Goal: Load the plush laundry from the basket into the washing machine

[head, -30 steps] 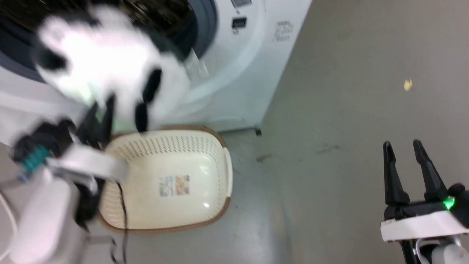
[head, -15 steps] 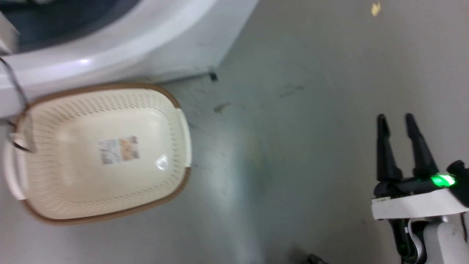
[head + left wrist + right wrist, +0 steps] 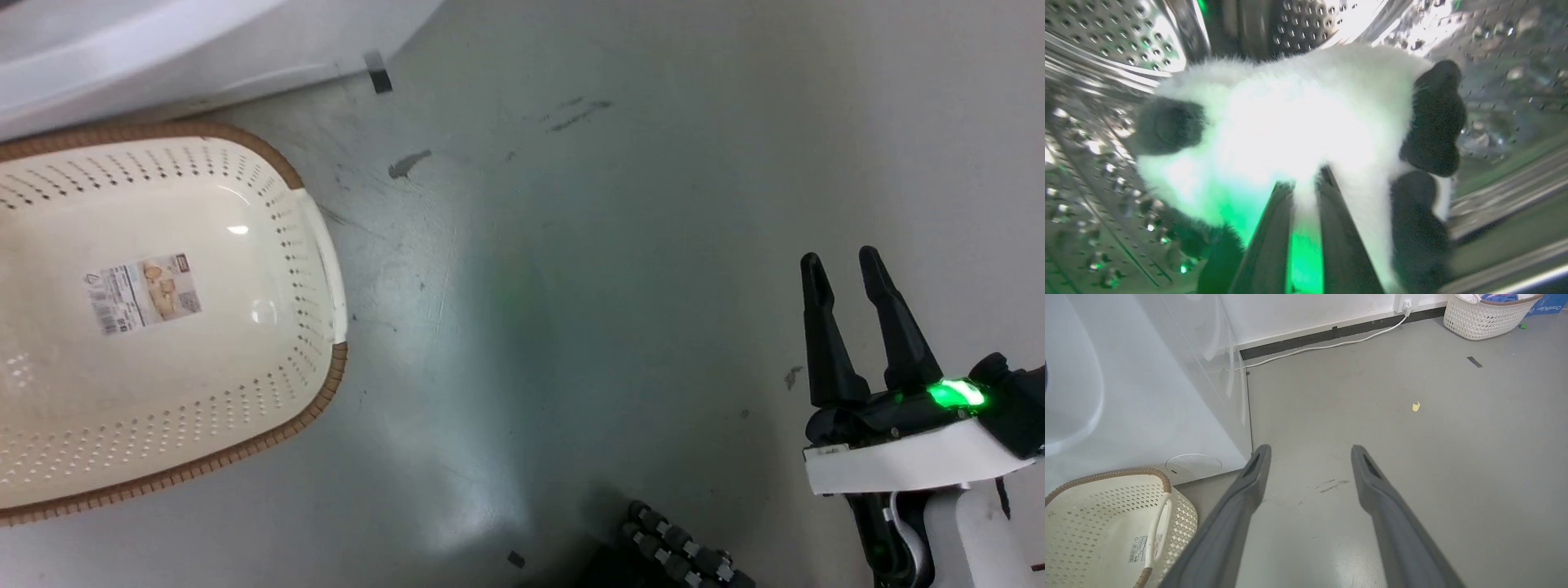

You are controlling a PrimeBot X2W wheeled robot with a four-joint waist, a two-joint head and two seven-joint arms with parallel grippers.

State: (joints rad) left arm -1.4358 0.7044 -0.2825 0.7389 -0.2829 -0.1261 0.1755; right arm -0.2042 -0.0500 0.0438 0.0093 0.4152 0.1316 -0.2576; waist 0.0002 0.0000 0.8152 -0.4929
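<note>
The plush laundry [image 3: 1298, 122] is inside the drum [image 3: 1106, 36] of the washing machine [image 3: 1147, 396], the basket [image 3: 322, 261] sits on the floor [image 3: 571, 286] just before the machine, and the right gripper [image 3: 839, 260] hangs well right of it.

grey floor [image 3: 1453, 457] | yellow scrap [image 3: 1415, 406] | white cable [image 3: 1331, 345] along baseboard [image 3: 1290, 343] | woven hamper [image 3: 1486, 318] far corner

Washing machine: large white front-loading washing machine [image 3: 1147, 396], its perforated steel drum [image 3: 1106, 32] shiny.
Plush laundry: fluffy white plush panda toy with black limbs [image 3: 1290, 122], inside that drum.
Basket: small cream perforated plastic basket with brown woven-look rim [image 3: 286, 245], upright on the floor just before the washing machine's base, sticker on its bare bottom.
</note>
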